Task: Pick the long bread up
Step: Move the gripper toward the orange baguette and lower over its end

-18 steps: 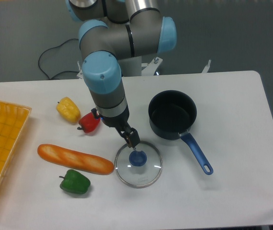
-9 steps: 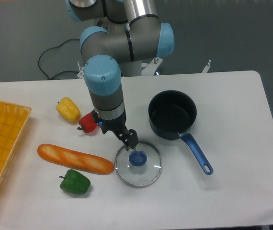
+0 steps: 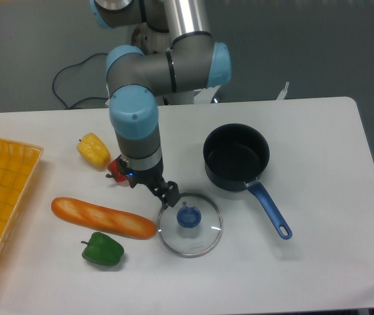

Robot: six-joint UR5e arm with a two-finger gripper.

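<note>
The light was bright and even from overhead, throwing only soft, short shadows on the white bench [image 3: 318,144]. Faint glare sat on the glass lid [image 3: 189,224]. Everything looked sharp.

Left of claw [image 3: 169,194]: long bread [image 3: 103,218] lay unobstructed from above.
Below-left: green pepper [image 3: 103,249] touched the bread.
Right: glass lid [image 3: 189,223] crowded its end.

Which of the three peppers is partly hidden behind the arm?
The red pepper; the yellow pepper and the green pepper are in full view.
</note>
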